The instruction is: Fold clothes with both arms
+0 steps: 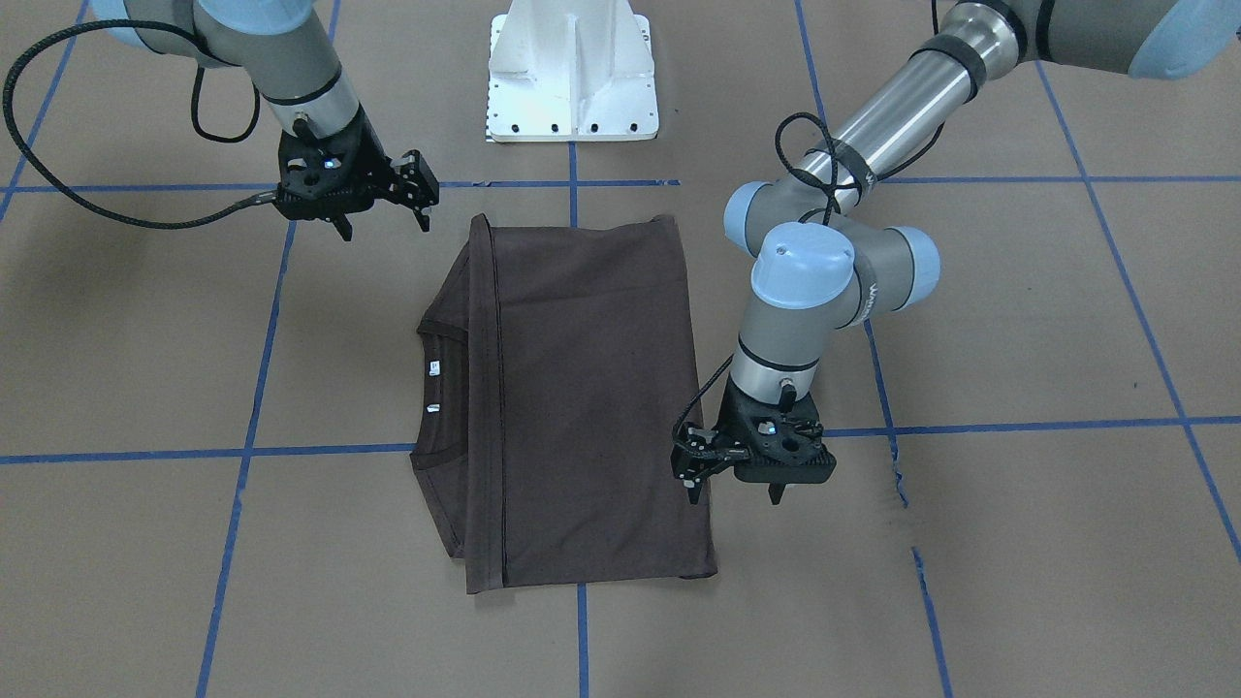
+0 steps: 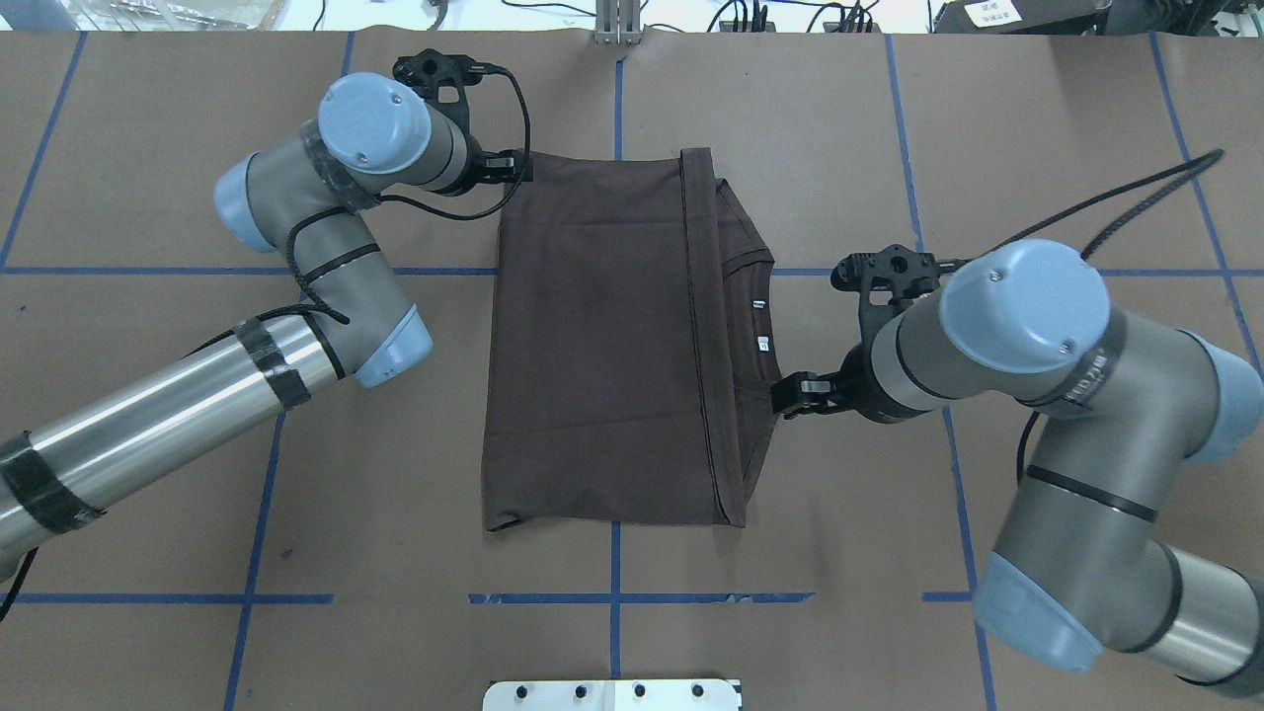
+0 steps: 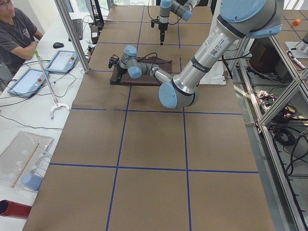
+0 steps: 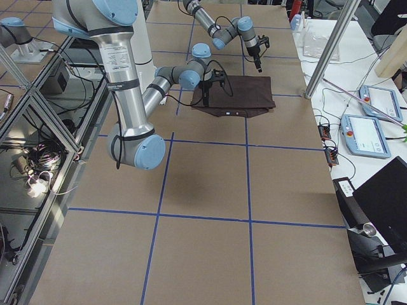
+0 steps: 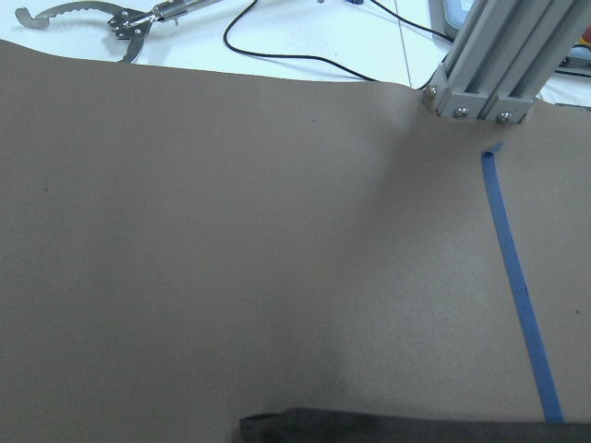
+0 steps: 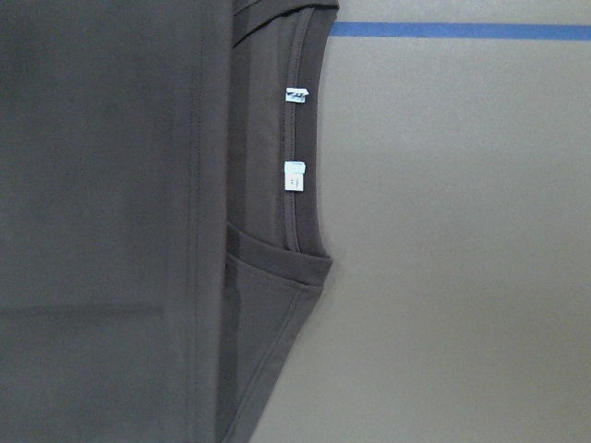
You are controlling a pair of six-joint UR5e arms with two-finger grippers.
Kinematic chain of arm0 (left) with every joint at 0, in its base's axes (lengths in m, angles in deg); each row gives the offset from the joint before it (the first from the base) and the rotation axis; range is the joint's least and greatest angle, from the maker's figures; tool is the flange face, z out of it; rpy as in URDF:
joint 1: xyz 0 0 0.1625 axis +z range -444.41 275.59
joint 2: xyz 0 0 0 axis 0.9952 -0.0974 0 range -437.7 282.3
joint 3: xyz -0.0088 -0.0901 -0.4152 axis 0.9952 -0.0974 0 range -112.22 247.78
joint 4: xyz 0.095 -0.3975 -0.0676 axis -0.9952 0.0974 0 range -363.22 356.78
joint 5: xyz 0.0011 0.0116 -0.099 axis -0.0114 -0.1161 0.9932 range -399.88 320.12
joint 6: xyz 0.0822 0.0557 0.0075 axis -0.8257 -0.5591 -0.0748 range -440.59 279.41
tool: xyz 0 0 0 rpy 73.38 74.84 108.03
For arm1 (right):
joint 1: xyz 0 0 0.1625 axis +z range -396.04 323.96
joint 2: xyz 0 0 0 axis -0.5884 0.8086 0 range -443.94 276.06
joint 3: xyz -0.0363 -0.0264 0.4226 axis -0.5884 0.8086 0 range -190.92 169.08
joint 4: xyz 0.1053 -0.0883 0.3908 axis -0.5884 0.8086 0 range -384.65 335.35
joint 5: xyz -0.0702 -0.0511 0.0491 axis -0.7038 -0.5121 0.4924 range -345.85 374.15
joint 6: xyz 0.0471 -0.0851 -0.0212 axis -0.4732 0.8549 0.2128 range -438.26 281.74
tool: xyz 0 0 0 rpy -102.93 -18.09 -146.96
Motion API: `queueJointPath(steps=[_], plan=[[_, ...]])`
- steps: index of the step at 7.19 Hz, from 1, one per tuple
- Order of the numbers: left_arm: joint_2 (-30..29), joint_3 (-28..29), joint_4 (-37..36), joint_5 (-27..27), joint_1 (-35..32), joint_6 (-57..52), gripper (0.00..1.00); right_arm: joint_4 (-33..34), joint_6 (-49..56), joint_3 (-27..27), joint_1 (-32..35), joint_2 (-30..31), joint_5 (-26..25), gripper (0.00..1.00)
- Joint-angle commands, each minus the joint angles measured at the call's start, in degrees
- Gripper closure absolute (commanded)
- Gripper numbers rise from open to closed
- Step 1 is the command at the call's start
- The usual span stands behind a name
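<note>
Garment status: the T-shirt [image 2: 592, 346] lies flat at the middle of the table [image 2: 296, 494]. Its lower half is folded over, so the hem stops just short of the collar [image 2: 755, 316], which faces three o'clock, counting the robot's base as six. The left gripper [image 2: 506, 165] stands at the shirt's eleven o'clock corner, jaws parted and holding nothing; contact with the cloth cannot be confirmed. The right gripper [image 2: 793, 396] stands just off the four o'clock edge, beside the shoulder slope below the neck label [image 6: 294, 175], jaws likewise parted and empty. Judgement: each arm appears stationed over its own side of the cloth to pinch an edge for the next fold, and the task is roughly midway.
</note>
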Motion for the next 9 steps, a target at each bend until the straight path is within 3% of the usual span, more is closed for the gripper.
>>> queueJointPath(steps=[1,2,3,4,9], plan=[[8.80,-17.15,-12.79,5.52,0.04,-5.75,0.00,4.23,2.01,7.81,0.13,-7.31,-0.17,0.00],[12.49,-24.54,-14.51,6.78,0.13,-5.08,0.00,4.58,1.93,10.37,-0.83,-9.68,-0.34,0.00],[17.58,-31.05,-14.52,7.32,0.74,-4.81,0.00,4.49,2.01,11.52,-3.62,-10.66,-4.35,0.00],[18.24,-33.72,-14.87,7.67,0.83,-4.72,0.00,4.49,1.93,13.71,-6.09,-12.15,-6.22,0.00],[18.24,-33.58,-15.23,8.03,1.01,-3.41,0.00,8.27,1.83,16.37,-9.19,-13.14,-6.06,0.00]])
